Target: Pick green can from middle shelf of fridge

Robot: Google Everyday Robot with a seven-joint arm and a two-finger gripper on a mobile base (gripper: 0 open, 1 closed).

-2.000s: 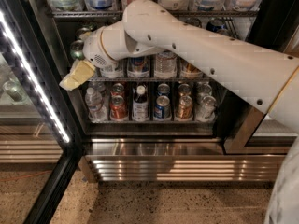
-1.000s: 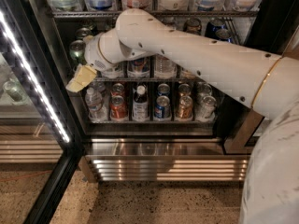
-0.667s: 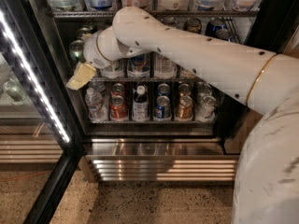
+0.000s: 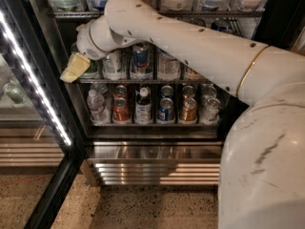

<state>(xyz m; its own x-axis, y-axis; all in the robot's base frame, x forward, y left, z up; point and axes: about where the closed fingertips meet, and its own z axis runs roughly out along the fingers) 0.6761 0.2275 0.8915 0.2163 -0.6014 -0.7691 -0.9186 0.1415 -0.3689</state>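
Observation:
The fridge (image 4: pixel 71 142) stands open in front of me, with its black frame and wire racks. My gripper (image 4: pixel 74 68), pale yellow, is at the left end of the middle shelf (image 4: pixel 157 80). It sits right in front of the green can (image 4: pixel 92 69), of which only a green sliver shows behind it. I cannot see whether the gripper holds the can. To the right on the same shelf stand a silver-white can (image 4: pixel 113 64), a blue can (image 4: pixel 141 57) and a water bottle (image 4: pixel 168 65).
The glass door with its white LED strip (image 4: pixel 33 82) stands open at the left, close to the gripper. The lower rack (image 4: pixel 157 124) holds short cans and small bottles. The ribbed steel base (image 4: pixel 152 163) is below. My white arm (image 4: pixel 205 51) crosses the shelves from the right.
The gripper has shifted slightly left at the left end of the middle shelf. My arm now fills more of the right side of the view.

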